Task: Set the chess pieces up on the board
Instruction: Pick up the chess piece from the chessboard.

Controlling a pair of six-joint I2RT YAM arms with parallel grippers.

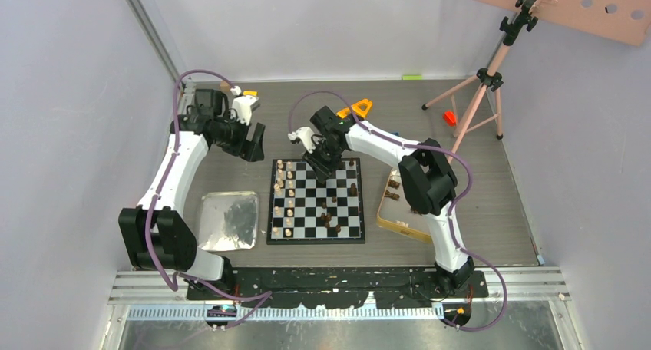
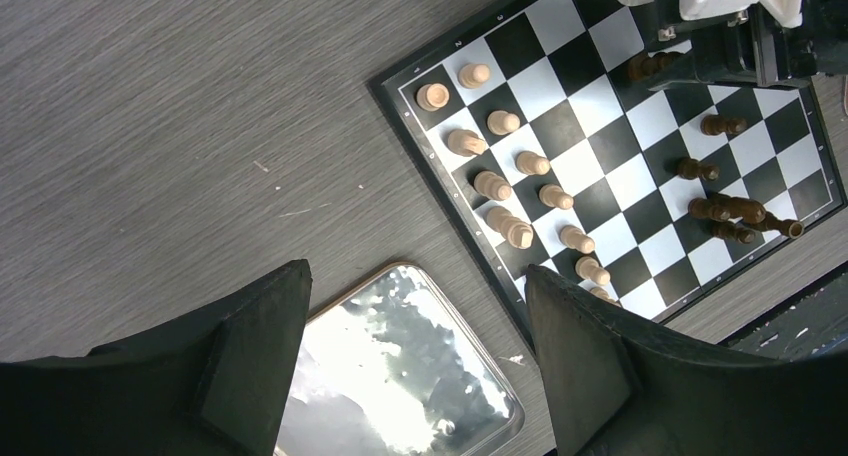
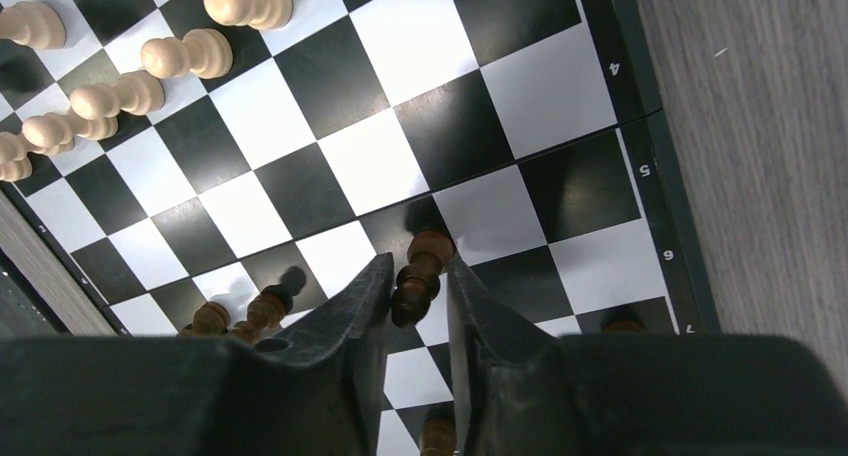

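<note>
right claw [image 3: 418, 264] around dark piece [image 3: 415, 291]

The top external view looks down from above and behind the arm bases, far enough off to take in the whole worktop [image 1: 491, 212] and the board [image 1: 316, 200]. The left wrist view sits high beside the board, looking down past the left hand [image 2: 417, 269] (its fingers frame the lower edge). The right wrist view is very close over the board, looking past the right hand [image 3: 420, 264] at a dark piece [image 3: 418, 281]. All three share the board and its light pieces [image 2: 503, 122].
</note>
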